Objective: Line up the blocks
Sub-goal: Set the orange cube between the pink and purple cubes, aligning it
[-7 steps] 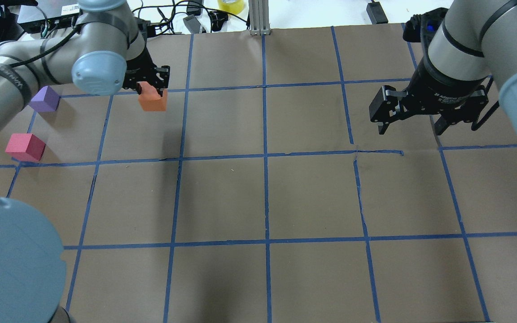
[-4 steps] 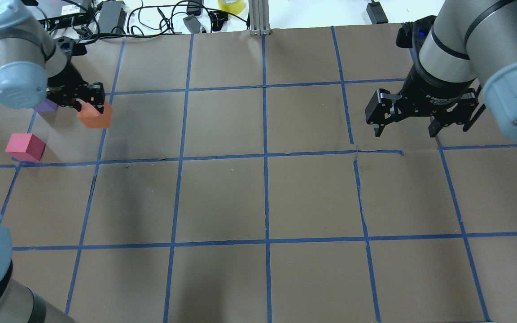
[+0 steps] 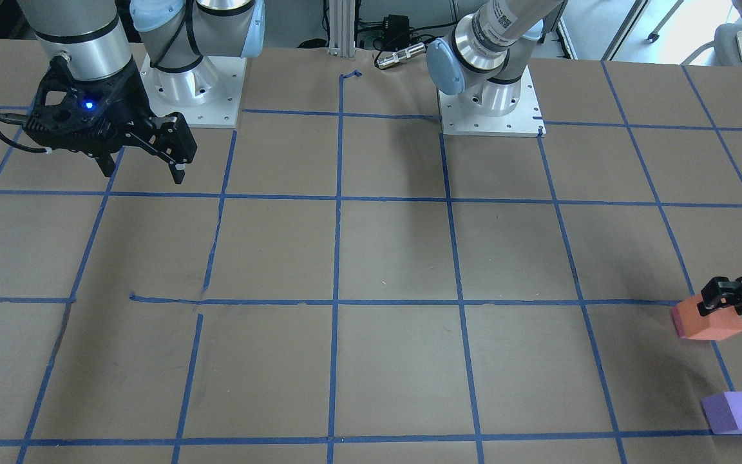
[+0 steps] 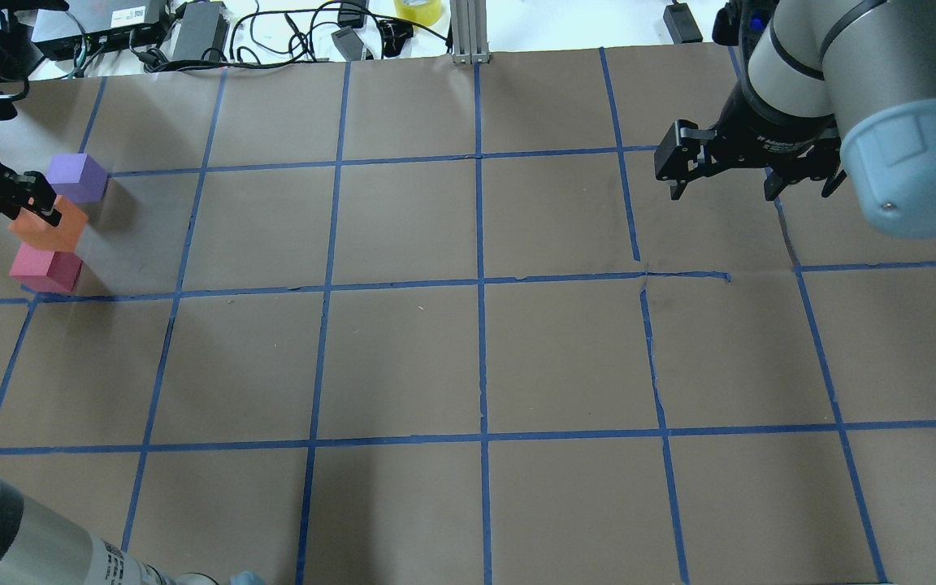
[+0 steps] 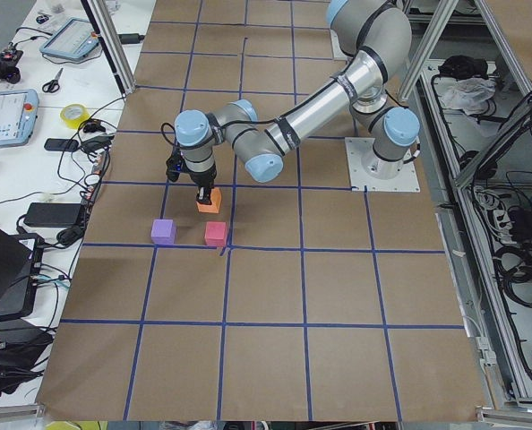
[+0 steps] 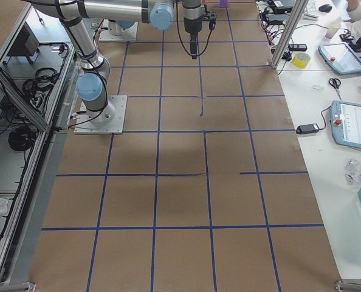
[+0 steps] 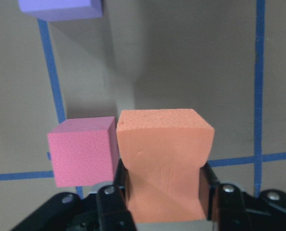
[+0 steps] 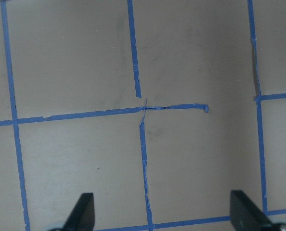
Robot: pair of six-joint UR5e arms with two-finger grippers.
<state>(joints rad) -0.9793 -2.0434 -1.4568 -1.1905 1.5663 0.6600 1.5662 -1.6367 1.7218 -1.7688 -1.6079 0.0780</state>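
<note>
Left wrist-mounted view: the left gripper is clamping the orange matte foam cube at lower centre. Overhead, upper right, the right gripper is hanging with jaws spread.

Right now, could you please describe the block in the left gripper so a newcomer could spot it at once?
On the brown table with its blue tape grid, look to the left edge in the overhead view, where three blocks cluster. It is the orange block between the purple block and the pink block, the only one clamped in the left gripper.
</note>
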